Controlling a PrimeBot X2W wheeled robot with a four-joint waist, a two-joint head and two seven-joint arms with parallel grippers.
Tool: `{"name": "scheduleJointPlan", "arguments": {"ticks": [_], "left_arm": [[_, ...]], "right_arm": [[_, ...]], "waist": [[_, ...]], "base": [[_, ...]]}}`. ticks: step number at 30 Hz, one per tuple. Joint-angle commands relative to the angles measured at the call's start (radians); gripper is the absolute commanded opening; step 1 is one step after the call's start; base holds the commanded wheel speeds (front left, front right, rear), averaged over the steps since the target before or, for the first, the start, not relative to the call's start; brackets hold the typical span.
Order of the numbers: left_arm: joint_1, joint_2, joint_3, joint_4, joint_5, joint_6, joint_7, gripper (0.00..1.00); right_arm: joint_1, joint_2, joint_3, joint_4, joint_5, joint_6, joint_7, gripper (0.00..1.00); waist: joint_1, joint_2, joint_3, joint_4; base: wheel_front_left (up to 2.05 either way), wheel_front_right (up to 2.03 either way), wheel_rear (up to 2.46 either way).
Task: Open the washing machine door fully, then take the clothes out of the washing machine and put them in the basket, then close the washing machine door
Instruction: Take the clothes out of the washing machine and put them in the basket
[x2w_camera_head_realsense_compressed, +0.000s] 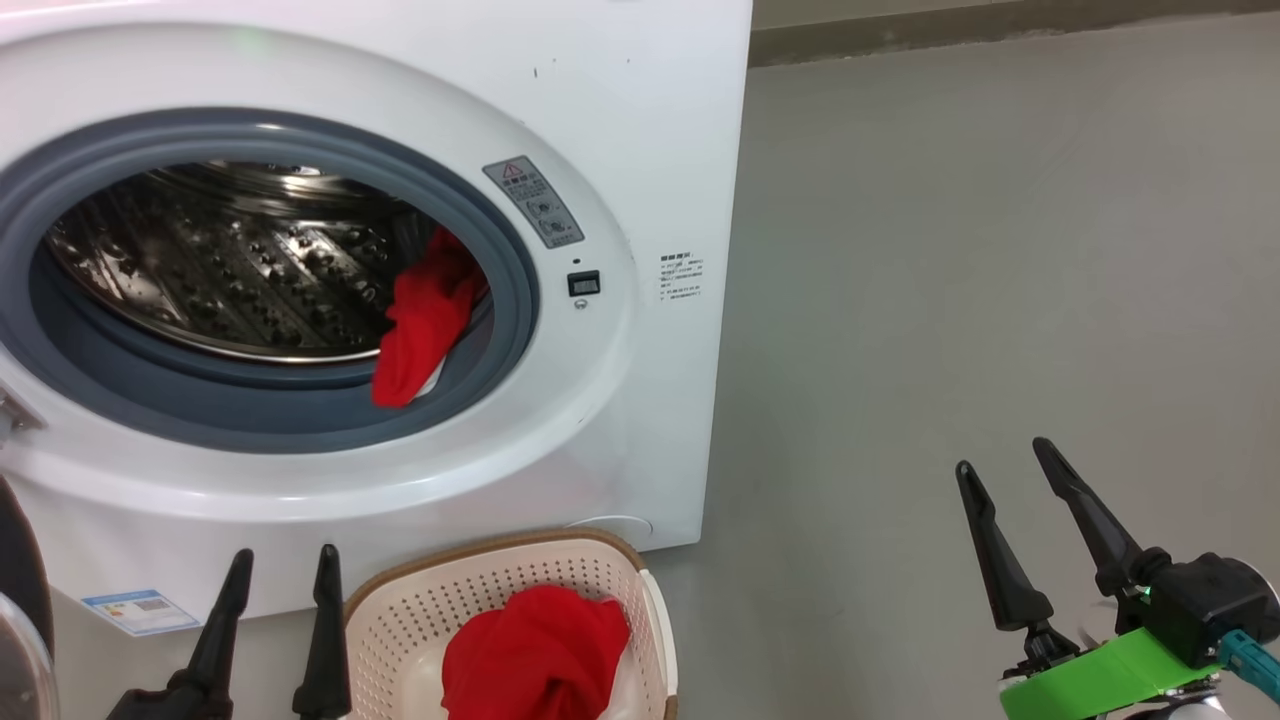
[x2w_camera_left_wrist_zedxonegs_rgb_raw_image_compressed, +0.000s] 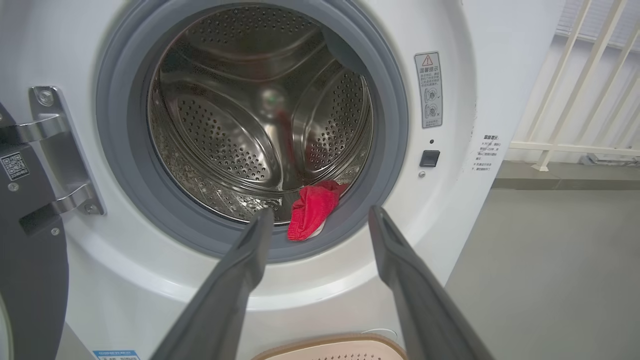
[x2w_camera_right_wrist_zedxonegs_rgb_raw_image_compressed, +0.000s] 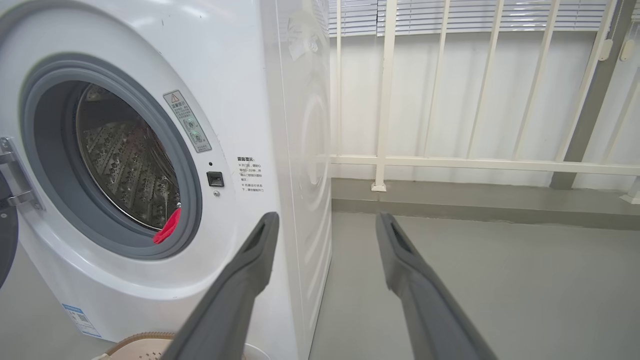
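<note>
I make out a red warning triangle, grey rectangular sticker (x2w_camera_left_wrist_zedxonegs_rgb_raw_image_compressed: 428, 90) on big white washing machine (x2w_camera_left_wrist_zedxonegs_rgb_raw_image_compressed: 450, 225), its print illegible, QR code (x2w_camera_left_wrist_zedxonegs_rgb_raw_image_compressed: 14, 166) on dark round door (x2w_camera_left_wrist_zedxonegs_rgb_raw_image_compressed: 30, 270)

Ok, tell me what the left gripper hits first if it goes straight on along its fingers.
The open left gripper would probably meet the red garment draped over the grey rubber ring; depth is unclear.

Left gripper (x2w_camera_head_realsense_compressed: 285, 553) and right gripper (x2w_camera_head_realsense_compressed: 1001, 455) gape, seemingly empty.

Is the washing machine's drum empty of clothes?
No, a red garment drapes over the grey rubber ring at the lower right of the drum.
</note>
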Motion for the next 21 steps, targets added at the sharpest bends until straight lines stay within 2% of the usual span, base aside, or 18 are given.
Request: {"name": "scheduleJointPlan", "arguments": {"ticks": [1,21], "left_arm": [[-0.006,0.002,0.040,-0.031,0.020,-0.003,-0.012,1.00],[-0.007,-0.014,0.039,-0.009,0.039,-0.016,-0.012,1.00]], "right_arm": [[-0.008,-0.014,0.012,-0.027,-0.009,0.006,-0.006,1.00],[-0.001,-0.009,0.028,-0.024,0.003,0.006,-0.006,1.00]], "waist": [[-0.0001,0.0000,-0.007,-0.002],[-0.0001,0.0000,-0.009,-0.009]], "base": [[0.00,0.00,0.00],[0.00,0.00,0.00]]}}
